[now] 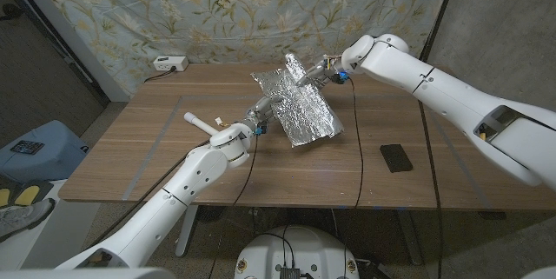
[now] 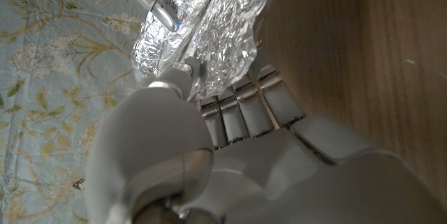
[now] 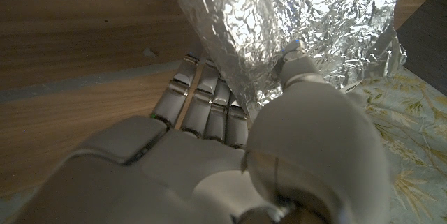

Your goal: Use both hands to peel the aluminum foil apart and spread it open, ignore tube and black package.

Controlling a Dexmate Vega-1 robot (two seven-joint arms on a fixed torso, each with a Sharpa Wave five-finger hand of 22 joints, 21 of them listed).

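Gripping crumpled foil sheet (image 1: 300, 105): left hand (image 1: 258, 120), right hand (image 1: 314, 73); above table (image 1: 130, 153).

Dim, even light; foil (image 1: 300, 105) glare; wrist close-ups perhaps slightly soft.

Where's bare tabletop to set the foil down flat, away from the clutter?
Widest bare wood: the table's left part, left of the white tube. Also the near strip between the left arm and the black package. Crowded in the middle, where the left hand and right hand hold the foil.
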